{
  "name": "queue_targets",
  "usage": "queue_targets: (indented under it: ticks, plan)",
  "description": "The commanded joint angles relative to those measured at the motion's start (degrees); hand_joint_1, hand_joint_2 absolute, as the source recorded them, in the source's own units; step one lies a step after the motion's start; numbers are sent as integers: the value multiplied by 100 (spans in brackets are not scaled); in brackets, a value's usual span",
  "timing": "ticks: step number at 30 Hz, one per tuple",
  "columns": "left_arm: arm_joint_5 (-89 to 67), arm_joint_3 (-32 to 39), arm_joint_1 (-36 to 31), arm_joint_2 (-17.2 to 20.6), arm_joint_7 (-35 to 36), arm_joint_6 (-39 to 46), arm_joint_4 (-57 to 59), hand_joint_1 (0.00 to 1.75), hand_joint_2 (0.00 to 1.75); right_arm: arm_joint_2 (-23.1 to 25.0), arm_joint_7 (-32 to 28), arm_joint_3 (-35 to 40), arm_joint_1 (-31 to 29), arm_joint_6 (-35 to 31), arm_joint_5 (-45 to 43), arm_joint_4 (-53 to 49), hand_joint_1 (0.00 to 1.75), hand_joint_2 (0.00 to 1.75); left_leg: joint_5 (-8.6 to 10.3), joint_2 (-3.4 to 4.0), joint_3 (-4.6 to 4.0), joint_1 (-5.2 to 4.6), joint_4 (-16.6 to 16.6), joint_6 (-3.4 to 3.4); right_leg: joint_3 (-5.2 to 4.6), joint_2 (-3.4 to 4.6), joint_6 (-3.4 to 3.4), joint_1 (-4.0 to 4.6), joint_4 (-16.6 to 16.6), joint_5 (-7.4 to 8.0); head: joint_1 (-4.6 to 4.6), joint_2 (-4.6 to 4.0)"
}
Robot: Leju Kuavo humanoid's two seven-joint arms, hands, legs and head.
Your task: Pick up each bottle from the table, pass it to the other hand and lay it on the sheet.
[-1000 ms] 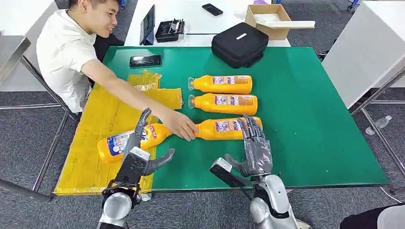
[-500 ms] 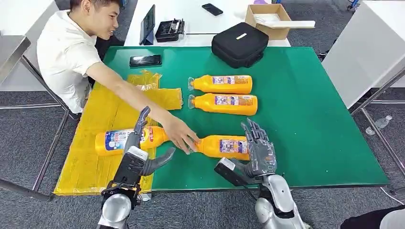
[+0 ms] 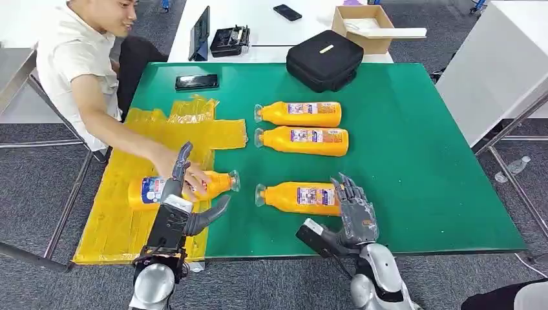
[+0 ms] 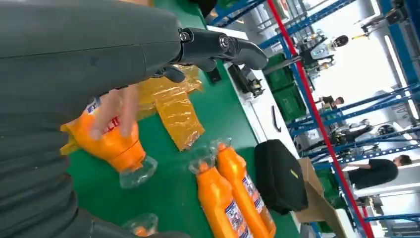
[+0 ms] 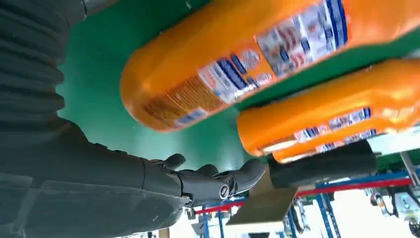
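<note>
1. From where I stood, the right hand (image 3: 357, 216) hovered at the near edge of the green table (image 3: 420, 161), palm down and fingers spread, grasping nothing.
2. The nearest bottle (image 3: 298, 197) lay on its side on the green just ahead of that hand and slightly to its left, so close that its base looked almost to meet the fingertips, though I could not tell whether they touched.
3. Its long axis ran across the table, clear cap pointing toward the robot's left and flat base toward the right hand; the right wrist view showed the labelled body passing beside the dark fingers (image 5: 218, 183).
4. The right hand was plainly the nearer one, and I judged a grasp would have to come over the body crosswise to that axis.
5. The left hand (image 3: 184, 203) was raised over the border of the yellow sheet (image 3: 110, 226), fingers apart and empty.
6. Just beyond it a bottle on the sheet (image 3: 155, 189) lay on its side, and a person's hand (image 3: 187, 175) rested on it.
7. Two more bottles, the middle bottle (image 3: 304, 140) and the far bottle (image 3: 300, 113), lay parallel farther back, caps the same way, well apart from either hand.
8. I judged one bottle delivered and three left to go.
</note>
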Motion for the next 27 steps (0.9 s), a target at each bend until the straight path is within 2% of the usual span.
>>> queue_targets:
  ticks: [1,15,17,19,23,24,27]
  plan:
    - [787,-673,-40,-221,204,-349,853,0,175,-61,130,-120,-134,203,114,597,0,175,-6,-1,26,3,-5,3,32,-11,-19,7,-12,-6,0,0]
    - [836,-678,-99,-221,221,-413,885,0,175,-169,254,-138,-196,189,392,633,0,175,-3,2,14,0,-3,2,17,-5,-12,4,-7,-2,-2,0]
    - [874,-709,-211,-221,227,-573,1043,0,175,-297,56,-3,-325,180,354,801,0,175,-16,13,50,3,-6,4,55,-6,-34,12,-17,-12,-2,0]
    - [945,-681,-273,-221,201,-609,1144,0,175,-377,-25,69,-483,97,303,962,0,175,-3,6,15,0,-3,3,18,-3,-13,4,-9,0,-2,0]
    - [979,-678,-320,-221,210,-665,1261,0,175,-406,-4,129,-822,101,378,1221,0,175,-10,20,41,2,-4,5,45,3,-30,10,-16,-2,-2,0]
    - [928,-697,-337,-221,160,-651,1245,0,175,-393,4,137,-909,86,379,1327,0,175,-6,18,25,2,-2,4,28,5,-21,8,-11,1,-2,0]
    - [308,-762,-303,-221,-32,-285,1058,0,175,-348,-18,158,-776,64,308,1174,0,175,-6,14,21,3,0,3,25,2,-21,9,-8,0,0,0]
